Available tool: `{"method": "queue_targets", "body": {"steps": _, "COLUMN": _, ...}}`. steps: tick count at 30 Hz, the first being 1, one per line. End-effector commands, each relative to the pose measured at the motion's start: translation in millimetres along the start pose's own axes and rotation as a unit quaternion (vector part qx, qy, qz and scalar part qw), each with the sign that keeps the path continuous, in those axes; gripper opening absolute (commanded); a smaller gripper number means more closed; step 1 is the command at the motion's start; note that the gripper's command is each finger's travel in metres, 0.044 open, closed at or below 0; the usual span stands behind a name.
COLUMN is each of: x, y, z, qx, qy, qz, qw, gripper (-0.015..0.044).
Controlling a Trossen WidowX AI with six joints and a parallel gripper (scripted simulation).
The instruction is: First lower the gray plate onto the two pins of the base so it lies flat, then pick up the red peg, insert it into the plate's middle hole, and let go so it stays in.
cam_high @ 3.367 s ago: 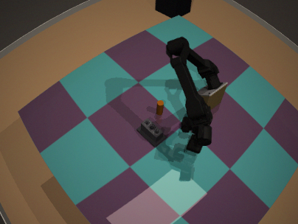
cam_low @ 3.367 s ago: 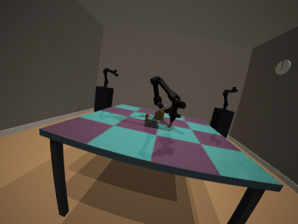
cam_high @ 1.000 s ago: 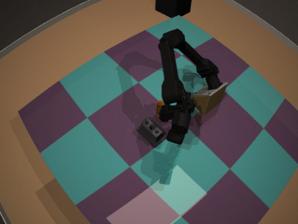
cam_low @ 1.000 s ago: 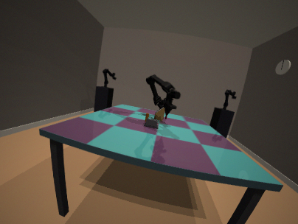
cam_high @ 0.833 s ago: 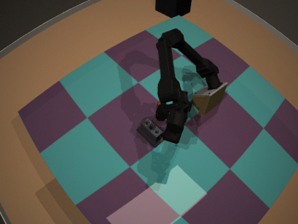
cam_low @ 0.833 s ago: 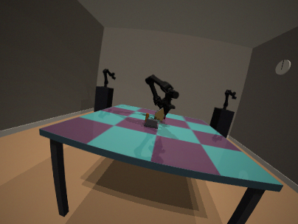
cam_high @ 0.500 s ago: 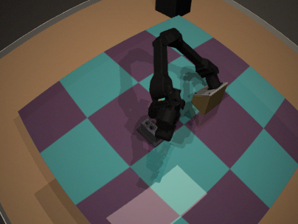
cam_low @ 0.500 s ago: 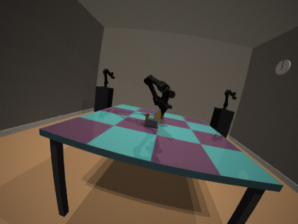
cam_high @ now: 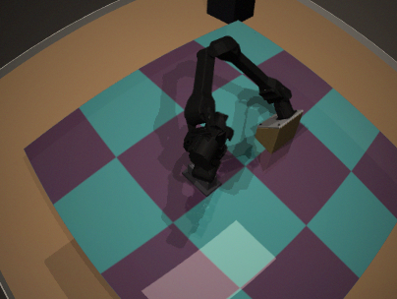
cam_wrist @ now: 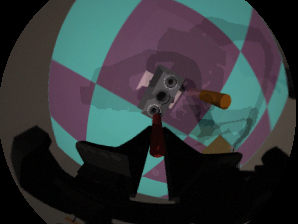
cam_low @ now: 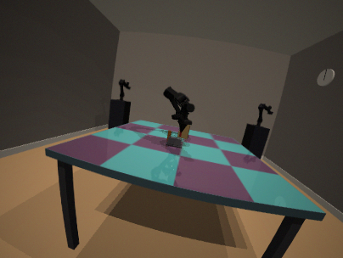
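The checkered teal-and-purple table (cam_low: 127,159) spreads wide on every side of the work, which sits near its middle, well away from all edges. A tan wedge-shaped block (cam_high: 279,132) stands just toward the right edge from the arm. The black parallel-jaw gripper (cam_wrist: 157,156) is clenched, nearly closed, on the slim red peg (cam_wrist: 157,135), which points down at the flat gray plate (cam_wrist: 161,92) with its holes, lying on the base directly beneath. A short orange cylinder (cam_wrist: 216,99) stands just beside the plate
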State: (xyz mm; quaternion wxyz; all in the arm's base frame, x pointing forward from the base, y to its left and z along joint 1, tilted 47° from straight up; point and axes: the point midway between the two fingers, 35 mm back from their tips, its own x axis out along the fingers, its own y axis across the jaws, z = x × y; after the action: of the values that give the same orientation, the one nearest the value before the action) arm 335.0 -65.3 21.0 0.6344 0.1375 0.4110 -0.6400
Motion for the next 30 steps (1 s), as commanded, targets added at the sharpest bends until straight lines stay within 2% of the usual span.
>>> {"method": "queue_targets", "body": {"steps": 1, "x": -2, "y": -1, "z": 13, "qx": 0.002, "qy": -0.005, "qz": 0.003, "qw": 1.0, "gripper": 0.0}}
{"method": "queue_targets", "body": {"steps": 8, "x": -2, "y": -5, "z": 32, "qx": 0.004, "qy": -0.01, "qz": 0.0, "qw": 1.0, "gripper": 0.0}}
{"method": "queue_targets", "body": {"steps": 30, "x": -1, "y": -5, "z": 31, "qx": 0.005, "qy": -0.009, "qz": 0.0, "qw": 1.0, "gripper": 0.0}}
